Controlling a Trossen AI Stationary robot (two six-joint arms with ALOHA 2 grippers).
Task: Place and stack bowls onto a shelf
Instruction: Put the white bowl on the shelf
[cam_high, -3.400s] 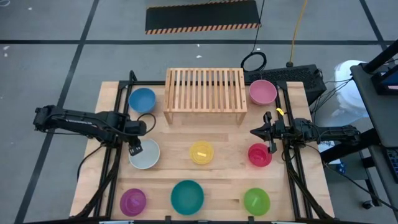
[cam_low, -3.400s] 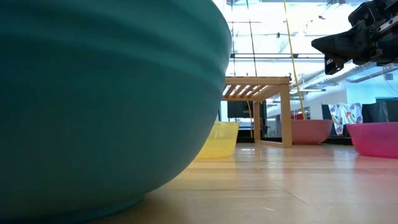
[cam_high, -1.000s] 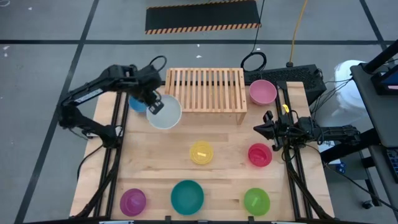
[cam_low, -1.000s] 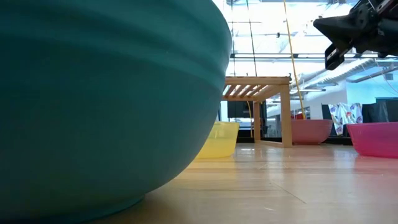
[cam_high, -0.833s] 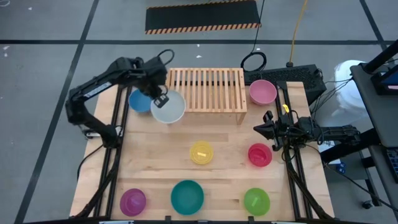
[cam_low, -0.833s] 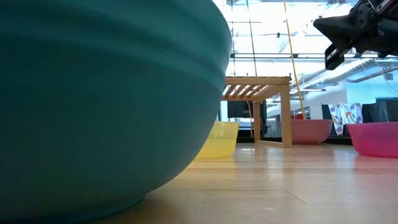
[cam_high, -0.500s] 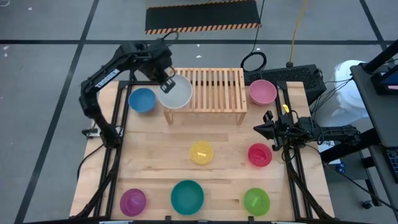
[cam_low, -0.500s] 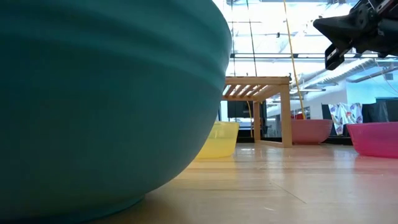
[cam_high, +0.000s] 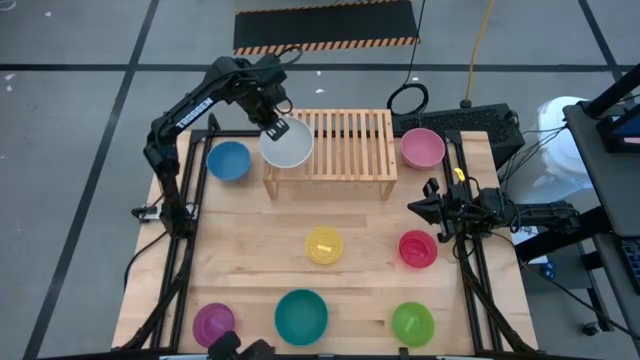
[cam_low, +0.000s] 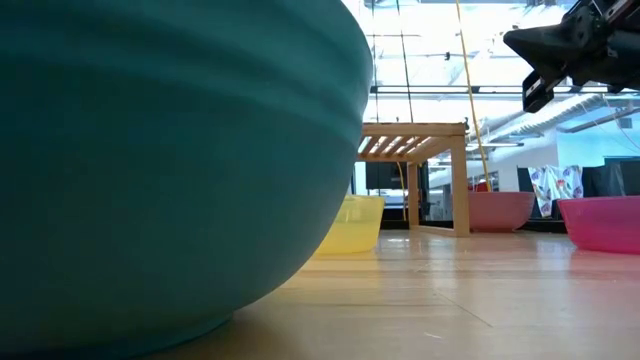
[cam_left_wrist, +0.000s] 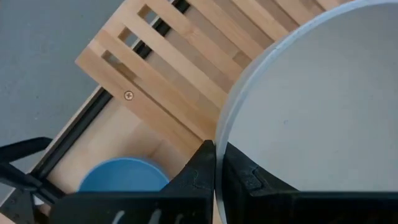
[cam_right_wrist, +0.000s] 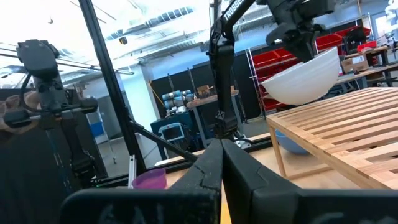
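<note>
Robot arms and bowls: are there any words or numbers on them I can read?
"TROSSEN": white letters on the left arm, right wrist view; partly cut off there.
The same lettering in the high view: small but readable.
White bowl and shelf: no writing.

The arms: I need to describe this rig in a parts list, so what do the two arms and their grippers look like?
Both arms are dark, slim and jointed. The left arm carries white lettering along one link and a thin black cable looping above its wrist. The left gripper shows a white patch. The right gripper has two dark pointed fingers, with a yellow tag behind.
</note>
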